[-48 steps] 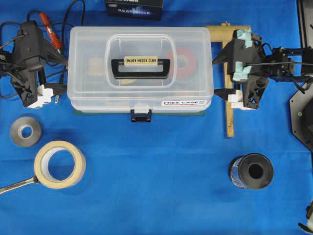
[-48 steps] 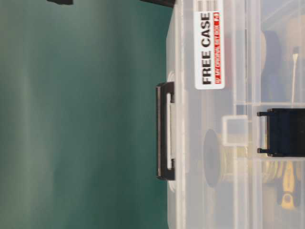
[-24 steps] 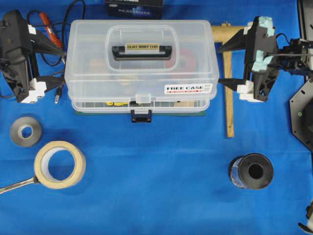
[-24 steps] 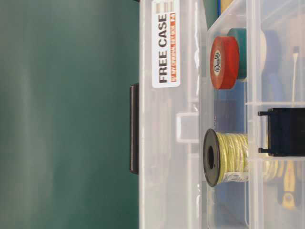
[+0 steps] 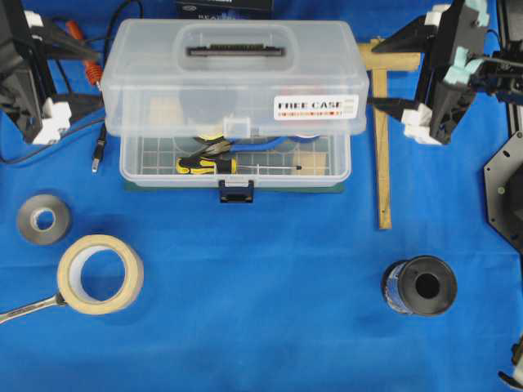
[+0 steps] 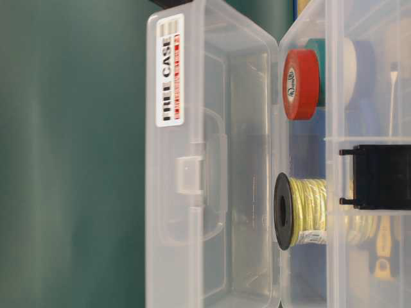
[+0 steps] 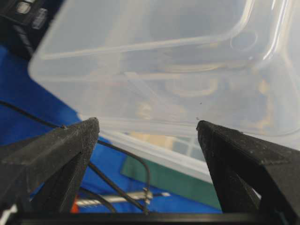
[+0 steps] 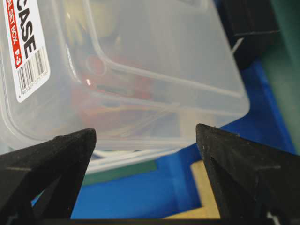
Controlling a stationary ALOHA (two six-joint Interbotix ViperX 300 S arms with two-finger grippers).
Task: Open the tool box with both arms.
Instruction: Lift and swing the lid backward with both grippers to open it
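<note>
The tool box [image 5: 237,90] is a clear case at the back middle. Its lid is tilted up and back, the "FREE CASE" sticker [image 5: 316,107] facing me. The base tray holds a yellow-handled screwdriver [image 5: 214,166], and the dark latch [image 5: 234,191] hangs free in front. My left gripper [image 5: 96,75] is open at the lid's left end, my right gripper [image 5: 374,73] open at its right end. In the wrist views the left gripper [image 7: 146,124] and right gripper [image 8: 145,131] have their tips at the lid's lower edge, nothing between them. The table-level view shows the lid [image 6: 212,160] swung off the base.
A dark cardboard box [image 5: 222,5] stands behind the case. A wooden square [image 5: 382,139] lies to its right and cables with a red-handled soldering iron to its left. Grey tape [image 5: 42,219], masking tape [image 5: 100,273], a wrench [image 5: 29,309] and a black spool [image 5: 419,286] lie nearer me.
The lid has gone from closed to tilted open, and the base tray now shows. Both grippers moved toward the back of the table with the lid's ends, jaws unchanged.
</note>
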